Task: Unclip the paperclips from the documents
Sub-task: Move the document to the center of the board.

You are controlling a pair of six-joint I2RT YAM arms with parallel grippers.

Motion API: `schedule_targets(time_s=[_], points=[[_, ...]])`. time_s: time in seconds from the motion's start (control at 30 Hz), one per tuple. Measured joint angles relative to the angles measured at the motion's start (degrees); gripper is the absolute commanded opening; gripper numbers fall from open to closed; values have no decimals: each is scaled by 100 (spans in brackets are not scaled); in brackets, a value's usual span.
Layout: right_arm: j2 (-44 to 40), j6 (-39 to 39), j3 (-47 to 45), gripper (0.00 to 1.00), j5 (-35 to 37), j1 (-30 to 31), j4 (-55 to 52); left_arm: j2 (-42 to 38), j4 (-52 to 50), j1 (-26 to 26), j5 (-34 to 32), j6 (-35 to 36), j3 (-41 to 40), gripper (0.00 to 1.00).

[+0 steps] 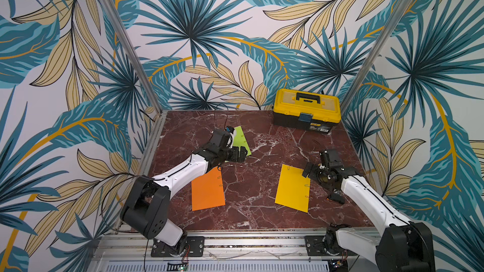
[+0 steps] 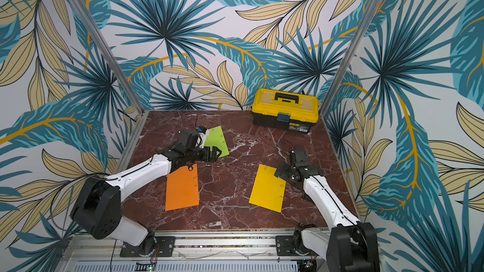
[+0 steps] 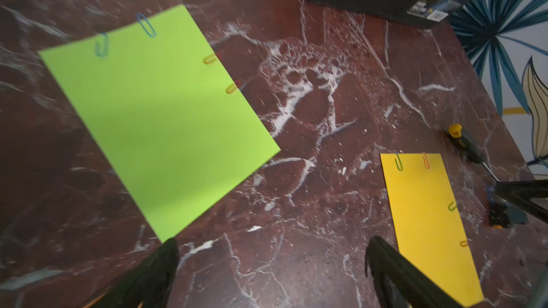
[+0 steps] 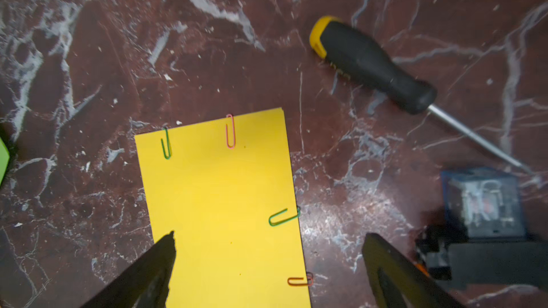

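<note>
Three documents lie flat on the marble table: a lime green sheet (image 1: pixel 242 141) (image 3: pixel 160 119), an orange sheet (image 1: pixel 208 192) and a golden yellow sheet (image 1: pixel 293 188) (image 4: pixel 222 202). Paperclips grip their edges. The green sheet carries two blue ones (image 3: pixel 146 24) and two orange ones (image 3: pixel 211 58). On the yellow sheet sit a pink one (image 4: pixel 230 131), a red one and two green ones (image 4: pixel 283 217). My left gripper (image 1: pixel 239 153) (image 3: pixel 272 242) hangs open by the green sheet's near corner, over bare marble. Also open, my right gripper (image 1: pixel 322 184) (image 4: pixel 270 237) straddles the yellow sheet's right edge and holds nothing.
A yellow-and-black toolbox (image 1: pixel 306 111) stands at the back right. A screwdriver (image 4: pixel 370 63) and a small clear blue box on a black base (image 4: pixel 483 202) lie right of the yellow sheet. Walls and metal posts close in the back and both sides.
</note>
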Motion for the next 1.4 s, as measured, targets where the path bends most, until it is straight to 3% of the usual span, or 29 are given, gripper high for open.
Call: schedule_targets(time_s=[0.3, 0.73, 1.0, 1.17, 1.4], points=[[903, 251, -76, 99, -466, -11, 411, 509, -404, -481, 612, -319, 433, 100], [1276, 256, -127, 99, -1283, -44, 1469, 546, -553, -494, 1040, -577, 433, 100], [1471, 339, -50, 99, -1609, 407, 1801, 560, -682, -494, 1106, -883, 227, 100], [1685, 354, 188, 99, -1685, 765, 1663, 560, -750, -514, 1224, -1073, -37, 96], [1290, 267, -20, 99, -1602, 776, 876, 564, -839, -675, 1316, -1349, -109, 95]])
